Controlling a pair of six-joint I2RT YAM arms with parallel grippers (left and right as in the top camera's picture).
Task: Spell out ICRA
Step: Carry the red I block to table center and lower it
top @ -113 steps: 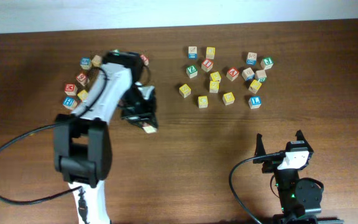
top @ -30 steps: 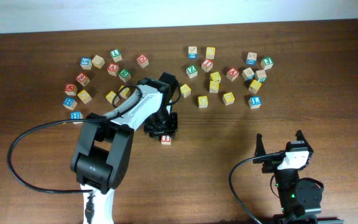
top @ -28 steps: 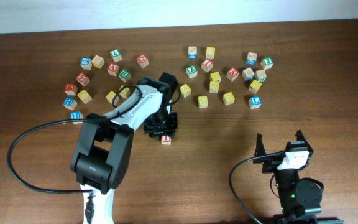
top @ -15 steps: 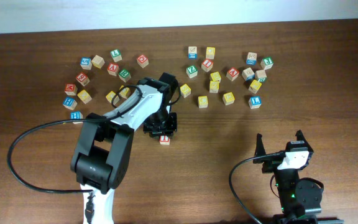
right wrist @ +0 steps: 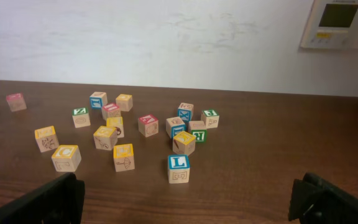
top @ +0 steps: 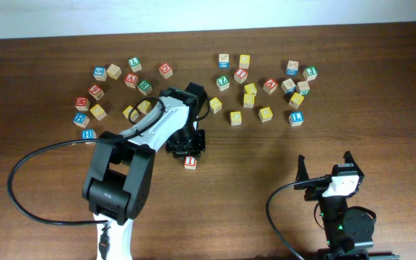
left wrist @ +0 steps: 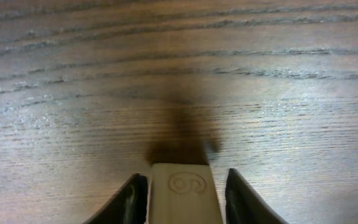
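A wooden block with a red I (top: pixel 190 162) on top stands on the table (top: pixel 266 166) in the overhead view. My left gripper (top: pixel 187 146) is just behind it, fingers spread either side. In the left wrist view the block (left wrist: pixel 182 196) sits between the left gripper's (left wrist: pixel 185 177) two dark fingers, with a gap showing on the right side. My right gripper (top: pixel 325 167) is open and empty at the front right, far from the blocks. Its fingers frame the right wrist view (right wrist: pixel 194 202).
Several loose letter blocks lie at the back left (top: pixel 114 87) and in a second group at the back right (top: pixel 266 87). The right wrist view shows a yellow C block (right wrist: pixel 66 157) and a blue L block (right wrist: pixel 178 168). A white wall runs behind the table.
My left arm carried the I block from the back-left group to the table's middle. In the last second the gripper drew back slightly and the block stayed on the table. The right arm has not moved.
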